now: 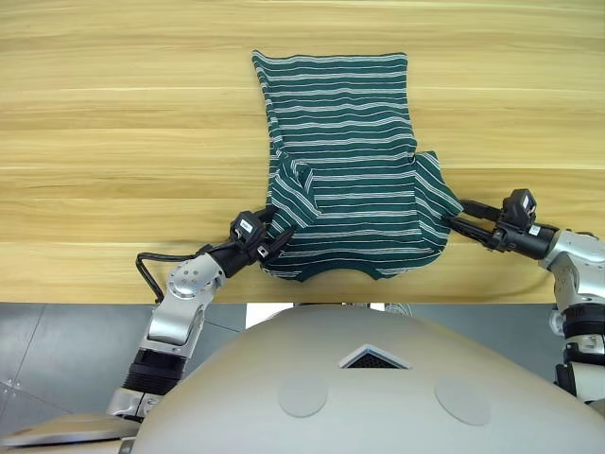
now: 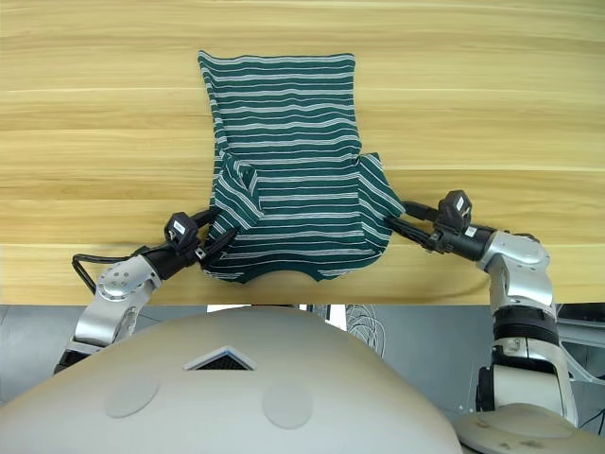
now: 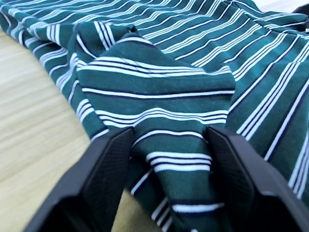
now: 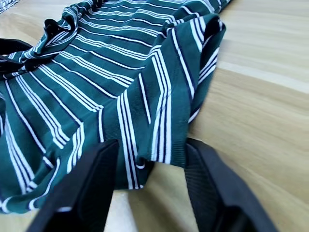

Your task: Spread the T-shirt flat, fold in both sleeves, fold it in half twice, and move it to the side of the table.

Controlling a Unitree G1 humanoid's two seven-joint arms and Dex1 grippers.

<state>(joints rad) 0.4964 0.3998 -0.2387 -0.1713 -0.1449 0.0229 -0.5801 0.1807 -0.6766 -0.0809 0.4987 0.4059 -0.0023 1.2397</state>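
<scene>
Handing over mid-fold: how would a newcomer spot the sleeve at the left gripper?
On the wooden table lies a green striped T-shirt, collar end nearest the robot. The sleeve is on its left edge, just ahead of the left gripper. Unlike the right sleeve, which sticks out sideways, it lies folded onto the body.

The T-shirt (image 1: 350,161) is noted as soft, matt knitted cloth. The table (image 1: 113,142) is recorded as smooth, faintly glossy wood.
</scene>
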